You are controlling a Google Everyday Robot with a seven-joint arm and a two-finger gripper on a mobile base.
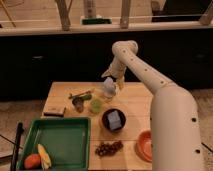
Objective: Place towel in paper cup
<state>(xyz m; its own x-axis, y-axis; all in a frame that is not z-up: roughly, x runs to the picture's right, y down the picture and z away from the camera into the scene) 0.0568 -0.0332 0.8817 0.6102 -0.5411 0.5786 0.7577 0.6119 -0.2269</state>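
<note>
Camera view: the pale towel (109,91) is directly under the gripper (112,80); whether the gripper clamps it, I cannot tell. The towel looks soft, light and floppy; hold it at a bunched upper fold.

Under the gripper (112,80), over the table's (137,102) far half, I see only a pale shape (109,91): towel or paper cup, I can't tell. My arm (170,110) hides part of the orange bowl (143,146).
</note>
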